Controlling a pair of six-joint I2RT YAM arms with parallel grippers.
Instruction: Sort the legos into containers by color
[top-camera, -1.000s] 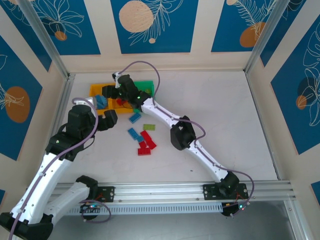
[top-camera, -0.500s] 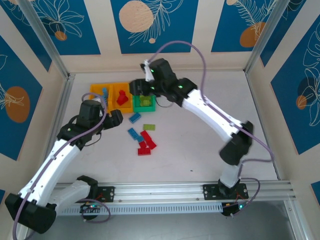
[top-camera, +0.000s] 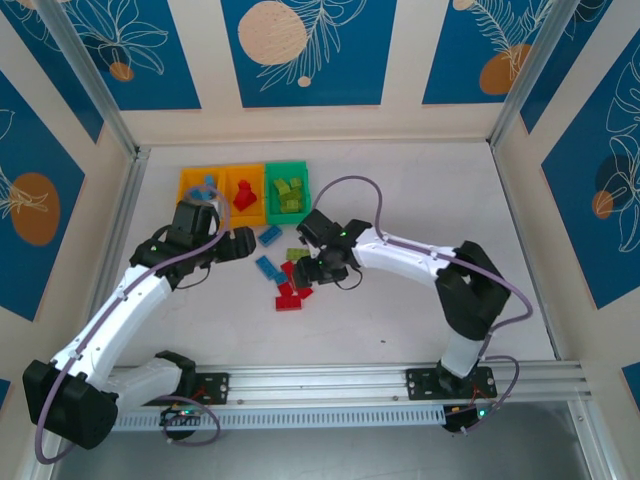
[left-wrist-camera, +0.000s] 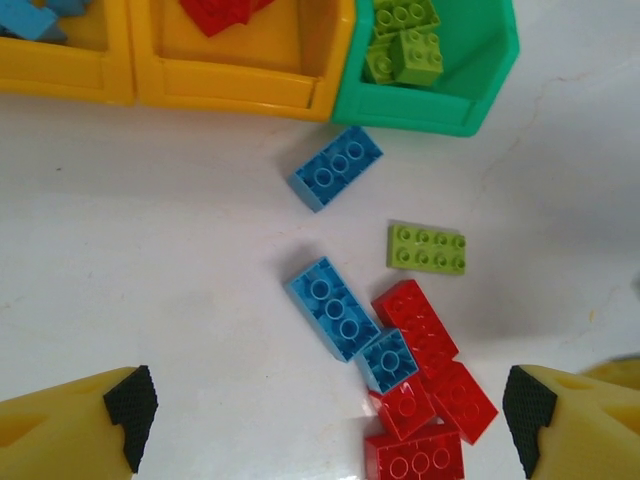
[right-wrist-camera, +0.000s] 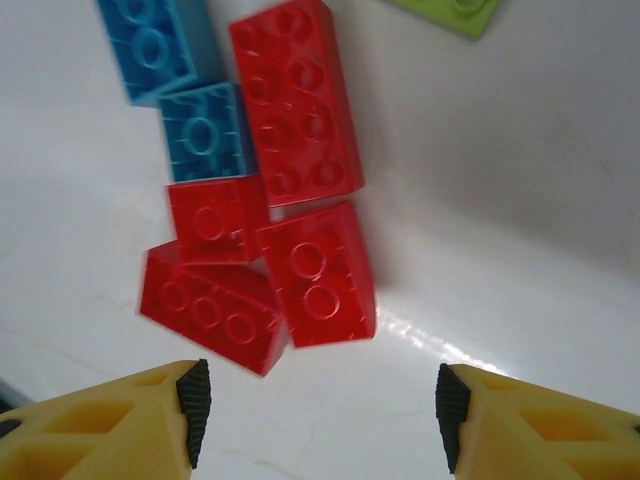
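Left wrist: top edge crops the two orange-yellow bins (left-wrist-camera: 230, 88) and the red bricks (left-wrist-camera: 215, 12) in one of them. Right wrist: a lime green brick (right-wrist-camera: 452, 12) and a light blue brick (right-wrist-camera: 155, 45) run off the top.

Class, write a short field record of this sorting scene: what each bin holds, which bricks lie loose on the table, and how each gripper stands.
Left yellow bin: blue bricks
Middle yellow bin: red bricks
Green bin: lime bricks
Loose on table: three blue legos, one lime lego, four red legos
Left gripper: open, empty
Right gripper: open, empty, pointed at the loose red legos
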